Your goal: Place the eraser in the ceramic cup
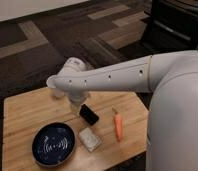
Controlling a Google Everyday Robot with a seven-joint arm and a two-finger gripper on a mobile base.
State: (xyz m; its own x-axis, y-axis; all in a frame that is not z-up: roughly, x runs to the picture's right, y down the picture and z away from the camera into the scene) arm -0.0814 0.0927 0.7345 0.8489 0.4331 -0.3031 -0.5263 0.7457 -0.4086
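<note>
- The eraser (88, 114) lies flat on the wooden table (22, 112), near the middle. It sits between the blue plate (53, 145) and the orange carrot (118, 126).
- The gripper (76, 106) hangs well above the table, toward the end of the eraser that is nearer the cup. I cannot tell if it is open or closed, or if it holds anything.
- The ceramic cup (57, 93) peeks out from behind the arm, at the back of the table.
- The eraser looks small, light and stiff, so I think it will not bend or break.
- Its top looks a bit shiny, so it may slip.
- It is flat and low, so I think it is best to pinch it across its narrow width, near the middle.
- A whitish block (90, 138) lies near it, and that is the wrong thing to take.
</note>
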